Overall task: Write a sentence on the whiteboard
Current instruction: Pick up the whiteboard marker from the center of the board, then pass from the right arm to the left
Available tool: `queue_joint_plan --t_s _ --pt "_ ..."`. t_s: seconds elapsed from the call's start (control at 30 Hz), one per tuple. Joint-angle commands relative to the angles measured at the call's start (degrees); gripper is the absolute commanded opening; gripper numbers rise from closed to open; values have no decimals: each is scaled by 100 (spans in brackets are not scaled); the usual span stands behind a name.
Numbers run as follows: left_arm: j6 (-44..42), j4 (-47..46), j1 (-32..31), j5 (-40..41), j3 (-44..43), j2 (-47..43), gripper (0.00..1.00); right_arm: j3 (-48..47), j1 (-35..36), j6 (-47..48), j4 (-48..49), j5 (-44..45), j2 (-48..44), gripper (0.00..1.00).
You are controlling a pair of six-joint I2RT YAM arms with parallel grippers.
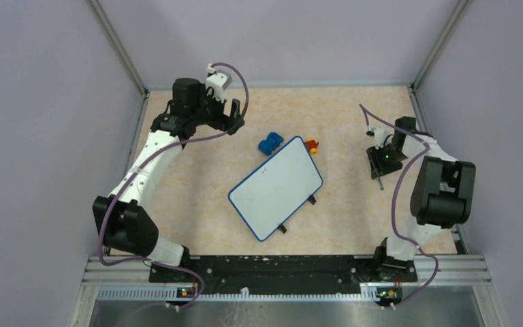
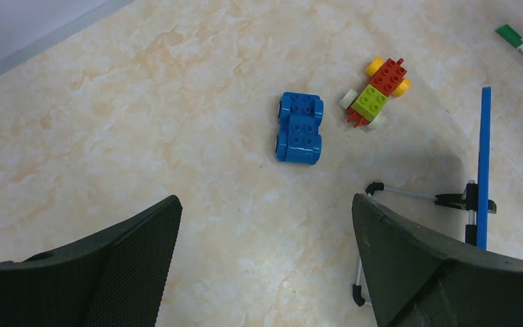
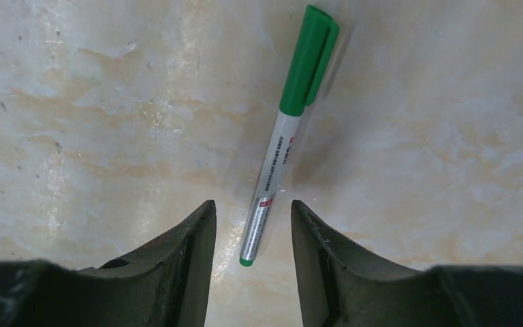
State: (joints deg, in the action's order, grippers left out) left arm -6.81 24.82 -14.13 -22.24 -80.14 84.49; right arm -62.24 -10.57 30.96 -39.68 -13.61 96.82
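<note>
Running down the marker (image 3: 282, 146) — small print, too blurred to read.

In the top view the whiteboard (image 1: 276, 187) lies turned diagonally at the centre of the table (image 1: 197, 204). 2 toys sit just above its upper edge: a toy car (image 1: 270, 143) on the left, a brick toy (image 1: 311, 144) on the right, slightly apart. The marker (image 3: 286, 136) lies on the table toward the right, well apart from the board, its lower end between the 2 fingers of the right gripper (image 3: 252, 211)
</note>
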Motion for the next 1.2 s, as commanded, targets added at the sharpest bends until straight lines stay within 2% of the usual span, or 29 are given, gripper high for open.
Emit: queue_joint_plan --t_s 0.0,0.27,0.37,0.47,0.57,0.73,0.87,1.03,1.17 --pt "6 -229 13 -107 -4 -179 99 151 -15 83 517 288 144 42" --pt "35 -258 16 -66 15 -149 99 338 -15 100 776 507 364 37" --pt "59 -239 14 -72 -5 -109 99 420 -15 78 767 505 369 28" --pt "137 -115 10 -226 -131 -49 99 434 -15 65 647 415 286 9" --pt "228 -33 7 -336 -259 -4 99 322 -15 66 462 294 106 0" --pt "195 119 7 -387 -483 55 99 -374 -15 183 -418 -431 -279 0" --pt "-87 682 8 -524 -1198 168 99 -1283 37 210 -1119 -1248 -619 0" --pt "-672 1382 7 -1452 -2045 242 99 -2391 396 158 -1969 -2122 -792 0" --pt "-1298 1394 -20 -2303 -2057 94 99 -3168 783 279 -2668 -2945 -841 0"
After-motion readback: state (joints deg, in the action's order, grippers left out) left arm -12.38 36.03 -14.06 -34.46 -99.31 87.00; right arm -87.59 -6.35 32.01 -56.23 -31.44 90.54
